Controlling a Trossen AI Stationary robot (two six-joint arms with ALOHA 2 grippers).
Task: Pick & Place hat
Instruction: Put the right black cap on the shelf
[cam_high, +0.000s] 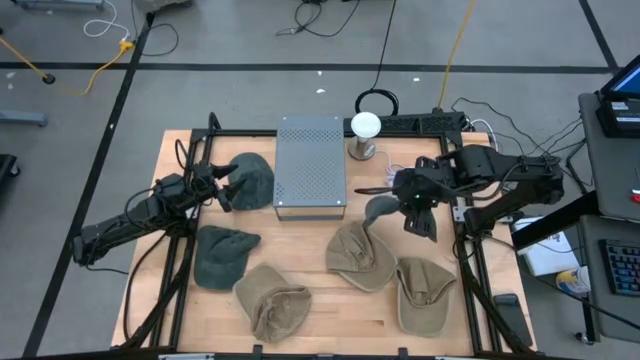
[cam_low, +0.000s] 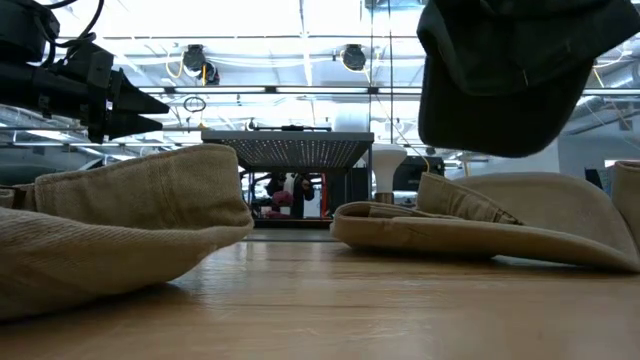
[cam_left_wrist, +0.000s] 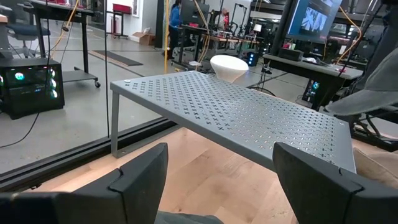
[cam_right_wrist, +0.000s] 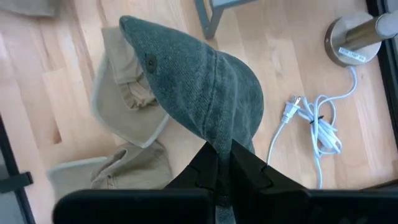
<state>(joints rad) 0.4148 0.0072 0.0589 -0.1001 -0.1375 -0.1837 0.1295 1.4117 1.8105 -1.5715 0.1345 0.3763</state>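
Observation:
My right gripper (cam_right_wrist: 219, 149) is shut on a grey-green hat (cam_right_wrist: 199, 87), held in the air over the table's right half (cam_high: 380, 208); the low view shows that hat (cam_low: 505, 75) clear above the tan hats. My left gripper (cam_left_wrist: 221, 165) is open and hovers off the table (cam_low: 130, 100), next to a dark green hat (cam_high: 255, 180). That hat lies flat against the left side of the grey perforated stand (cam_high: 310, 165). A sliver of it (cam_left_wrist: 186, 218) shows below the open fingers. My right gripper pinches the grey-green hat's edge (cam_right_wrist: 225, 138) between its two fingers, on the side away from the crown's top button (cam_right_wrist: 151, 62). Brim or back rim, I cannot tell. The hat hangs lifted clear, its crown pointing away from the fingers.
Another dark green hat (cam_high: 225, 255) and three tan hats (cam_high: 272, 300) (cam_high: 360, 255) (cam_high: 425, 290) lie on the near half of the table. A lamp (cam_high: 365, 125) with its cord (cam_right_wrist: 314, 118) stands at the far edge, right of the stand. A black frame (cam_high: 470, 270) borders the table.

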